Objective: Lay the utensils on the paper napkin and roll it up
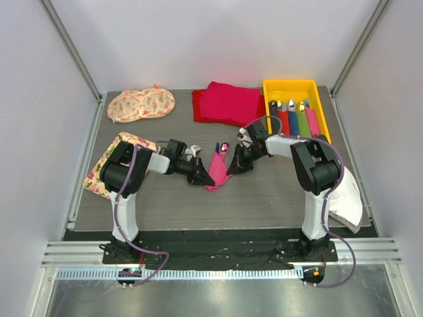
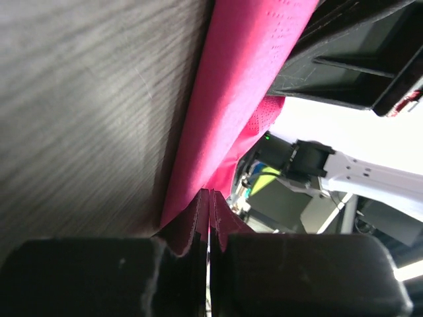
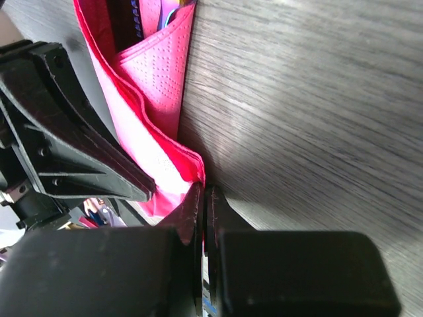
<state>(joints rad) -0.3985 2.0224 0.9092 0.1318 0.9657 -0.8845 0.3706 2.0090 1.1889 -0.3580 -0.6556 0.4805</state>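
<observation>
Rolling seems to be in hand: the left gripper (image 2: 209, 214) and right gripper (image 3: 202, 198) each clamp tight on an edge of the paper napkin (image 1: 217, 170) between them, with the utensils (image 1: 223, 147) cradled just beyond the fingertips. Next, wrap one edge over gently. Both arms stretch low, converging inward.

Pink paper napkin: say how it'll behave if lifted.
Probably floppy: the pink paper napkin folds limply between the left claw and right claw. It likely tears easily, being thin embossed paper. The utensils inside may slide out.
</observation>
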